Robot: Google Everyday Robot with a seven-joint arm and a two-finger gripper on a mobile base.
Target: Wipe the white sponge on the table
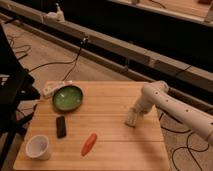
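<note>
The light wooden table (110, 107) fills the middle of the camera view. My white arm reaches in from the right. My gripper (132, 120) points down and its pale tip touches the tabletop at the right of centre. The white sponge does not show apart from the gripper's tip; whatever lies under it is hidden.
A green bowl (68, 97) sits at the table's back left. A black bar (61, 126) lies in front of it, a white cup (38, 147) stands at the front left corner, and a carrot (89, 144) lies at the front middle. A white power strip (49, 90) hangs off the left edge.
</note>
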